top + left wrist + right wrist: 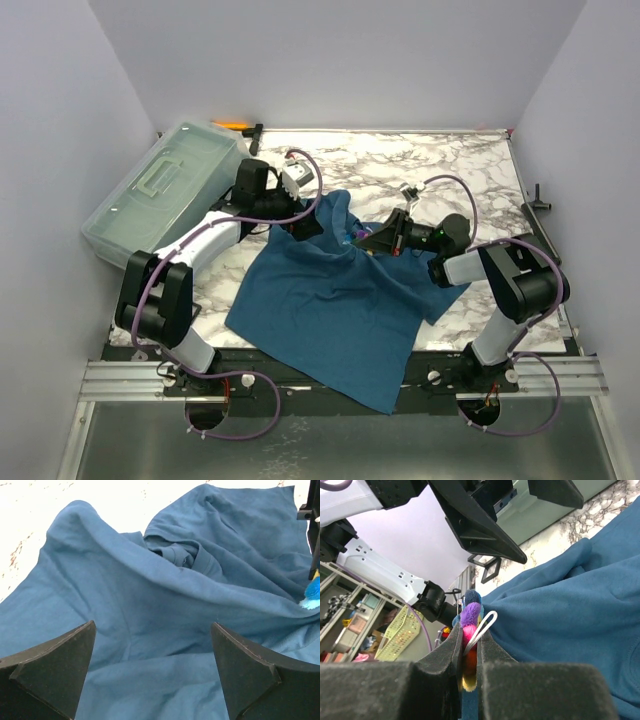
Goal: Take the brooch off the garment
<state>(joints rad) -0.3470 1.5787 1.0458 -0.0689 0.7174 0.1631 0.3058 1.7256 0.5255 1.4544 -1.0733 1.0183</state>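
Note:
The garment (335, 300), a dark teal T-shirt, lies rumpled across the middle of the marble table, and its round neck shows in the left wrist view (185, 555). My right gripper (372, 240) is shut on the brooch (470, 617), a small fuzzy piece in purple, pink, orange and yellow with a silver pin loop. The brooch sits against a raised fold of the shirt (570, 610). My left gripper (303, 220) is open and hovers well above the cloth close to the left of the brooch. Its fingers (60, 665) stand wide apart over the shirt. A bit of the brooch (312, 592) shows at the right edge of the left wrist view.
A translucent grey-green plastic box (165, 190) stands at the back left beside the left arm. An orange-handled tool (235, 125) lies behind it by the back wall. A small black fitting (537, 200) sits at the table's right edge. Walls close in on three sides.

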